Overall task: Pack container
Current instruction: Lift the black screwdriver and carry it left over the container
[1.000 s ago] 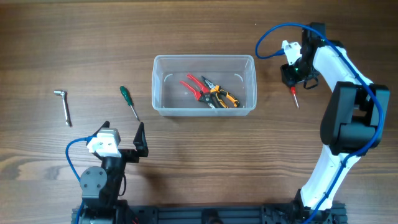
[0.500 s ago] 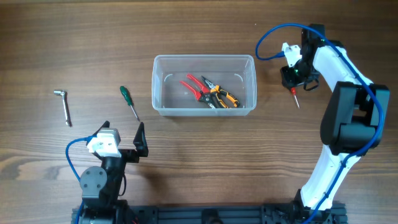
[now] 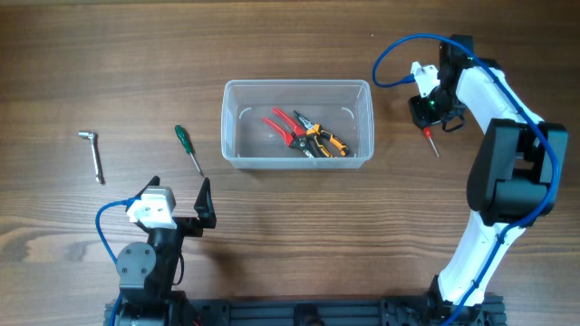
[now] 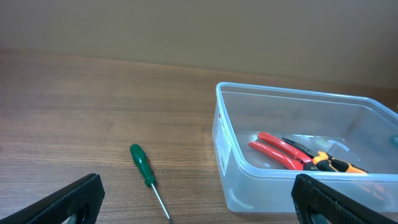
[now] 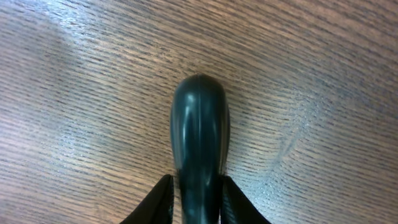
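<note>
Right wrist only: dark handle (image 5: 199, 134) between fingers (image 5: 159, 202)

The container (image 4: 261, 186) sits at three o'clock, holding red-handled pliers (image 4: 280, 151) and orange-handled pliers (image 4: 339, 165). A green screwdriver (image 4: 146, 171) lies at seven o'clock. The left gripper (image 4: 200, 205) is spread wide.

Brown wood grain, dotted with red, orange and green

The tabletop (image 3: 290, 54) was streaky brown wood. The container (image 3: 297, 87) was clear and held red-handled pliers (image 3: 283, 127) and orange-and-black pliers (image 3: 326, 142). The screwdriver (image 3: 184, 139) had a green handle, and the bent key (image 3: 93, 154) was silver. My right gripper (image 5: 198, 193) was black, the tool handle (image 5: 199, 137) in it glossy and near black. My right arm (image 3: 489, 100) was white and black, with a blue cable (image 3: 384, 51).
</note>
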Available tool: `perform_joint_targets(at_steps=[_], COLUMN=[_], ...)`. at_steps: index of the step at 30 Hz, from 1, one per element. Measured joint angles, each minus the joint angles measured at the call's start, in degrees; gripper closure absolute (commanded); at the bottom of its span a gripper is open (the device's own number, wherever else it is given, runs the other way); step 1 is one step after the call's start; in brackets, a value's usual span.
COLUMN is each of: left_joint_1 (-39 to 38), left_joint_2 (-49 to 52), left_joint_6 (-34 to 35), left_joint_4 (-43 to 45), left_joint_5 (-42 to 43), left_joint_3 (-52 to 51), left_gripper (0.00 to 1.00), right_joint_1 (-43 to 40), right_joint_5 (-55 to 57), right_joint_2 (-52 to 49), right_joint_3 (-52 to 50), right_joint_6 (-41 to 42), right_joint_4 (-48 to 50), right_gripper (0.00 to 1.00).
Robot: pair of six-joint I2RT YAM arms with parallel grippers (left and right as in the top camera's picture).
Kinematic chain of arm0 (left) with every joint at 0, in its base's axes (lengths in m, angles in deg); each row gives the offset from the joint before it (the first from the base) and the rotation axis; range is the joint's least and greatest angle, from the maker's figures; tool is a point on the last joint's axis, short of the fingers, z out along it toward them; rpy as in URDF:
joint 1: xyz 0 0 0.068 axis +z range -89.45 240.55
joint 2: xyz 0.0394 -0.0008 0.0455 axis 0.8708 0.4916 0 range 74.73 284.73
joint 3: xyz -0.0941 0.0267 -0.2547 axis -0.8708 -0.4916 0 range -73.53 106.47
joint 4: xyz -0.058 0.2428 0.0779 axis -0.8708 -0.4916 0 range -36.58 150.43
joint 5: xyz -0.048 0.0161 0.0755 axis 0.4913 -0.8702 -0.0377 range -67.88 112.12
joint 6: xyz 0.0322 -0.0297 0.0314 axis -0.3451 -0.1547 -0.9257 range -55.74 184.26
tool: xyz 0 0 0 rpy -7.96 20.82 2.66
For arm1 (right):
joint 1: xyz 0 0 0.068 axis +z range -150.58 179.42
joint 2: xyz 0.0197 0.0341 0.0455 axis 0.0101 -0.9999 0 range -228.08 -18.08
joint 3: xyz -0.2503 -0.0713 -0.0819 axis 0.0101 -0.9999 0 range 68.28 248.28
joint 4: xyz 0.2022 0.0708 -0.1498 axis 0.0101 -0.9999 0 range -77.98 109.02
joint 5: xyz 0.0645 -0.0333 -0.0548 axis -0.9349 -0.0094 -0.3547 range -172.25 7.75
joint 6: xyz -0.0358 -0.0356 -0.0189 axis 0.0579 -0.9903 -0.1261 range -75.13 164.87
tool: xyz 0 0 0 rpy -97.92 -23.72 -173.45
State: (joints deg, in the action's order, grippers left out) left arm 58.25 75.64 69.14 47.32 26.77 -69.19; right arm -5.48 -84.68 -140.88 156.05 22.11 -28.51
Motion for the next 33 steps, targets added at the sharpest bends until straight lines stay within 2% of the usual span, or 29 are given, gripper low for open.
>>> perform_joint_targets(at_steps=[10,15,20,27,33], left_joint_1=[0.00,0.00,0.00,0.00,0.00], left_joint_2=[0.00,0.00,0.00,0.00,0.00], left_joint_6=[0.00,0.00,0.00,0.00,0.00], left_joint_4=[0.00,0.00,0.02,0.02,0.02], left_joint_5=[0.00,0.00,0.00,0.00,0.00], left_joint_3=[0.00,0.00,0.00,0.00,0.00], left_gripper=[0.00,0.00,0.00,0.00,0.00], right_joint_1=[0.00,0.00,0.00,0.00,0.87], right_joint_5=[0.59,0.59,0.61,0.72,-3.10], right_joint_2=[0.00,0.00,0.00,-0.15,-0.26], right_joint_3=[0.00,0.00,0.52,11.17,25.33], right_joint_6=[0.15,0.17,0.83,1.16,1.20], right_joint_4=[0.00,0.04,-0.24,-6.10,-15.23], right_gripper=[0.87,0.95,0.96,0.96,0.96])
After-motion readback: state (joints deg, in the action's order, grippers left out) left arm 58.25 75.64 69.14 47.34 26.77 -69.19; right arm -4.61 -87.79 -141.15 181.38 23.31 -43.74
